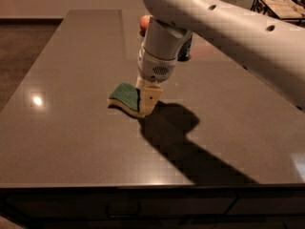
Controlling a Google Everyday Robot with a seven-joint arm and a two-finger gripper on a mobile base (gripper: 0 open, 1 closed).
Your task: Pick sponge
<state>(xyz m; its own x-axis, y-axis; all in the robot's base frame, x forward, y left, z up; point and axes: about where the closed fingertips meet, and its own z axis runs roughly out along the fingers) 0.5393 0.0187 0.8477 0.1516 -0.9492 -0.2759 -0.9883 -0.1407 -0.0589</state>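
The sponge [125, 95], dark green on top with a pale yellow base, lies near the middle of the dark table [71, 142]. My gripper [148, 100] points straight down at the sponge's right end. Its pale fingers [151, 98] are closing on that end, which sits slightly higher than the left end. A thin shadow shows under the sponge. The white arm reaches in from the upper right and hides part of the sponge's right edge.
An orange object [143, 23] and a dark can-like object [185, 49] stand behind the arm at the back of the table. A rack [279, 6] stands off the table at the top right. The table's front edge runs along the bottom.
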